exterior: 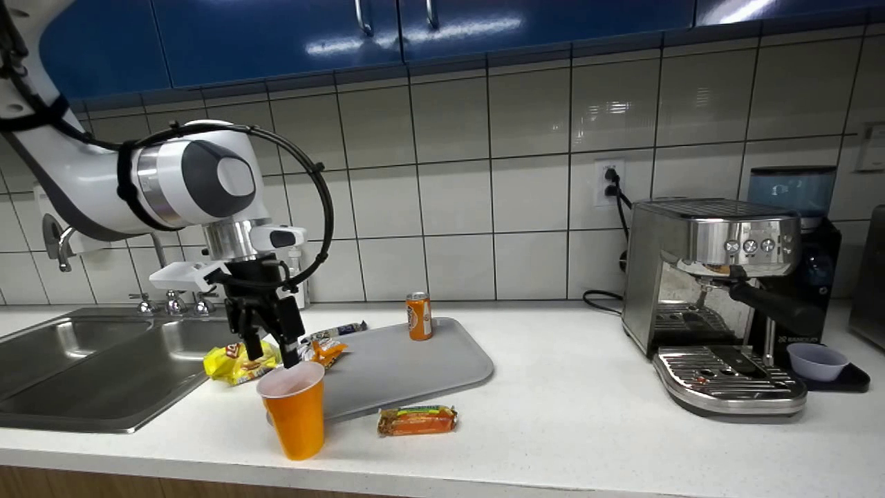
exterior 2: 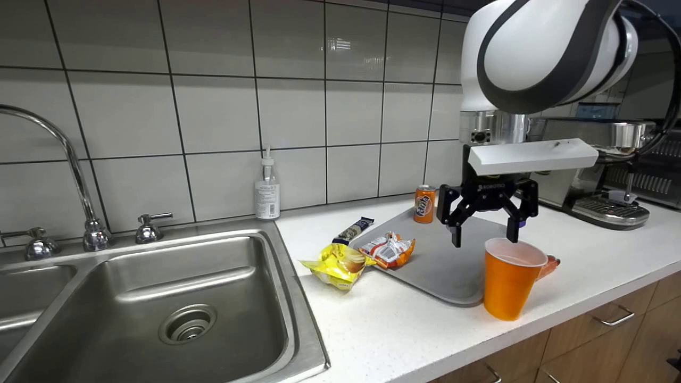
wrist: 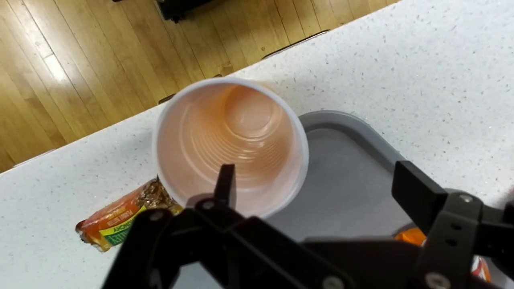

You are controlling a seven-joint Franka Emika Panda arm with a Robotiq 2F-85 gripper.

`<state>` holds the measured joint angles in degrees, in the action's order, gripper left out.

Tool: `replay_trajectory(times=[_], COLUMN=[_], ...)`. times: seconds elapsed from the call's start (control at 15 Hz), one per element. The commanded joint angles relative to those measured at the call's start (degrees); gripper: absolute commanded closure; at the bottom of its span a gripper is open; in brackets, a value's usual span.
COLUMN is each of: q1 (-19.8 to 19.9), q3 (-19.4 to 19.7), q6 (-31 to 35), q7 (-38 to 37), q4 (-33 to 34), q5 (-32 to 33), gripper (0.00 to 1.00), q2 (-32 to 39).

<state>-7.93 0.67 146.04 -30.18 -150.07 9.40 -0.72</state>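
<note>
My gripper (exterior: 273, 354) is open and empty, pointing down above the counter; its fingers also show apart in an exterior view (exterior 2: 484, 238) and in the wrist view (wrist: 315, 176). Nearest is an orange cup (exterior: 297, 422) with a pale inside, standing mouth up by the grey tray's (exterior 2: 441, 266) corner. In the wrist view, one finger overlaps the cup's mouth (wrist: 249, 148); contact is not visible. An orange-wrapped bar (exterior: 417, 420) lies beside the cup. A yellow packet (exterior 2: 340, 266), an orange-white packet (exterior 2: 391, 250) and a dark-wrapped bar (exterior 2: 354, 230) lie at the tray's sink-side edge.
An orange soda can (exterior: 419, 317) stands at the tray's back. A steel sink (exterior 2: 298, 298) with a faucet (exterior 2: 74, 165) adjoins the counter. A soap bottle (exterior 2: 267, 191) stands behind it. An espresso machine (exterior: 719, 235) stands farther along. The counter's front edge (exterior 2: 479, 348) is close to the cup.
</note>
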Motion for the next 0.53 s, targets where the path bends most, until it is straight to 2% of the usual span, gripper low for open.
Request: replay_trajectory(times=[0.0, 0.47], q1=[1.9, 1.8], q3=[-1.5, -1.2], q6=[2.3, 4.3], q7=[1.0, 0.8], q4=[-1.3, -1.0], q5=[0.9, 1.2], gripper=[0.0, 0.0], q2=[0.0, 2.2])
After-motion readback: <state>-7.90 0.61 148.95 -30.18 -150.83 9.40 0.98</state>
